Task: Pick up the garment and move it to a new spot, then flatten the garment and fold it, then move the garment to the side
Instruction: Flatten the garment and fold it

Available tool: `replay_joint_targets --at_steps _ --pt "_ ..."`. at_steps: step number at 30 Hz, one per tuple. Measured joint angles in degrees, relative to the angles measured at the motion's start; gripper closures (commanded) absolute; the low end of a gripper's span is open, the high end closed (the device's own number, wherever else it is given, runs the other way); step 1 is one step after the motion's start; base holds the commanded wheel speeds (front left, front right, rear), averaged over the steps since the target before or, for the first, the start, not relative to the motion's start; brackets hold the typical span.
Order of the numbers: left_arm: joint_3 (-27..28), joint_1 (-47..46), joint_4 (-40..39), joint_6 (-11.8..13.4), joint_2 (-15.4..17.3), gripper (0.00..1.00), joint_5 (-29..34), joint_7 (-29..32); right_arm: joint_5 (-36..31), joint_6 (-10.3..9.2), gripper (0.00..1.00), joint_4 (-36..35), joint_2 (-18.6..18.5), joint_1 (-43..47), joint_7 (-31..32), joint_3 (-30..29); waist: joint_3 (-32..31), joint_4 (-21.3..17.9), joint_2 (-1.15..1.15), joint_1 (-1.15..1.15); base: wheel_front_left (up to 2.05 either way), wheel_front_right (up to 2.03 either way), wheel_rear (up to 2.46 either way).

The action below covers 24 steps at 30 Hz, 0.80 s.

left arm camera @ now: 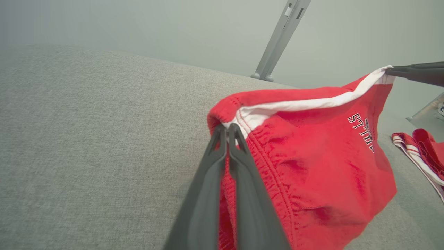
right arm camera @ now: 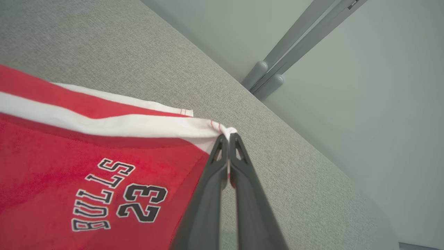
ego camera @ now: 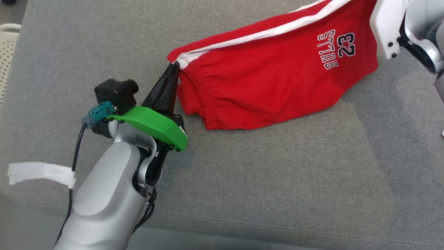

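Shorts (ego camera: 277, 69), red with white side stripe and printed lettering, strung out between two pinches above grey cushion (ego camera: 242, 180). Top edge taut, lower part sagging toward the cushion; hard to tell whether touching. Left gripper (ego camera: 174, 66) clamped tight on the elastic waistband corner. Right gripper (right arm camera: 228, 136) clamped tight on the white-striped hem corner at the far end. Looks light, soft and limp: no stiffness of its own, bound to droop, bunch and swing wherever unsupported. Not slippery, not fragile, but some risk of the thin hem sliding out of so small a pinch under a hard pull. Best held just so, at two corners along one edge, gently tight for laying flat. Second red piece (left arm camera: 423, 149) lying well apart on the cushion.
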Motion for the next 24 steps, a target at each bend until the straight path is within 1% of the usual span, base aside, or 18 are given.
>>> replay_joint_targets --at_steps 5,13,14,15,16,17,21,24 --pt "-0.3 -2.21 2.99 -0.54 -1.11 1.0 -0.11 0.0 0.4 0.0 1.0 5.24 1.4 -4.35 -1.87 2.36 1.16 1.64 0.0 0.0 0.0 0.0 0.0" --pt "-0.98 -5.94 9.37 -0.48 -3.67 1.0 -0.35 0.07 1.02 0.0 1.0 13.91 3.76 -8.7 -4.72 5.79 2.49 3.3 0.0 0.0 0.0 0.0 0.0" --pt "-0.97 -6.39 10.14 -0.49 -3.94 1.0 -0.35 -0.21 1.16 0.0 0.98 14.89 4.03 -9.13 -4.87 6.32 2.61 3.45 0.0 0.0 0.0 0.0 0.0" --pt "-1.09 -6.93 10.99 -0.55 -4.12 0.87 -0.35 -0.21 1.77 -0.01 0.59 15.84 4.32 -9.5 -5.22 6.78 2.72 3.58 0.0 0.0 0.0 0.0 0.0" --pt "-1.13 -7.35 11.66 -0.54 -4.28 0.51 -0.35 -0.68 2.12 0.0 0.0 16.66 4.63 -9.78 -5.82 7.08 2.82 3.72 0.0 0.0 0.0 0.0 0.0" --pt "-1.31 -7.9 12.58 -0.55 -4.38 0.0 -0.31 -0.7 2.5 0.0 0.0 17.64 4.99 -10.08 -6.26 7.16 2.91 3.87 0.0 0.0 0.0 0.0 0.0" --pt "-1.33 -9.73 15.57 -0.48 -5.06 0.0 -0.26 -1.69 3.03 -0.01 0.0 20.56 6.03 -11.72 -8.99 7.6 3.16 4.37 0.0 0.0 0.0 0.0 0.0" --pt "-1.32 -10.34 16.85 -0.48 -5.45 0.0 -0.26 -2.43 3.28 0.0 0.0 21.37 6.76 -11.99 -10.36 8.55 3.12 4.43 0.0 0.0 0.0 0.0 0.0"
